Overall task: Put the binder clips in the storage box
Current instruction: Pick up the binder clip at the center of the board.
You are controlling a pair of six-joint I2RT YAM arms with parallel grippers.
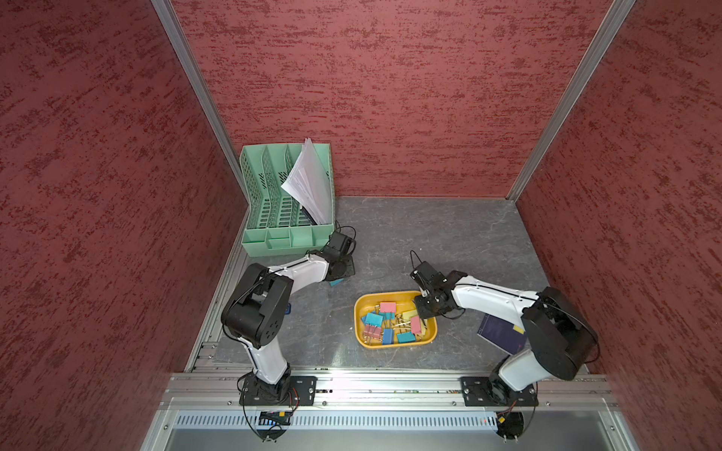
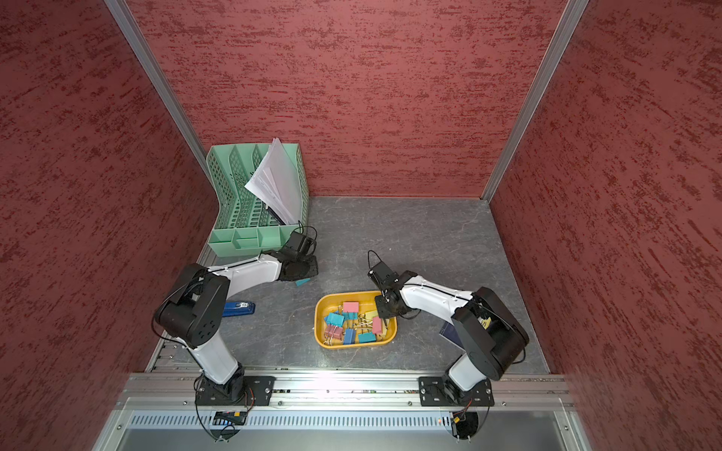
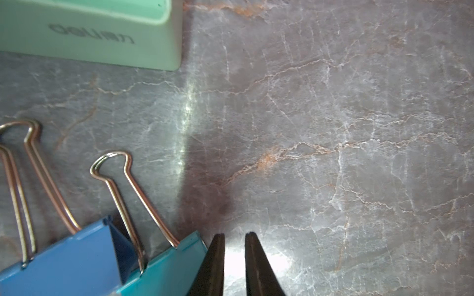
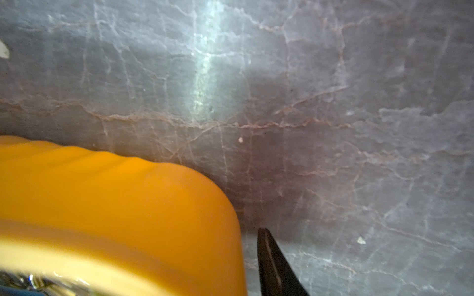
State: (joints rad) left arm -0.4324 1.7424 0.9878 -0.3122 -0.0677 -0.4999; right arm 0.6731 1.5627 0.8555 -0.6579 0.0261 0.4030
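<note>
the shallow yellow-orange plastic storage box [image 1: 394, 343] sits near the grey marbled table's [image 1: 449, 234] front edge, pastel binder clips [image 1: 392, 322] inside; the mint-green perforated file organizer [image 1: 265, 195] occupies the rear left corner.

left claw [image 3: 234, 258] nearly closed, gripping nothing; right arm [image 1: 488, 298] bent inward.

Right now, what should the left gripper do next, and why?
Probably open the left gripper wider and shift it over the teal clip: its jaws stand nearly shut over bare table, while that clip and a blue clip lie just outside them.
</note>
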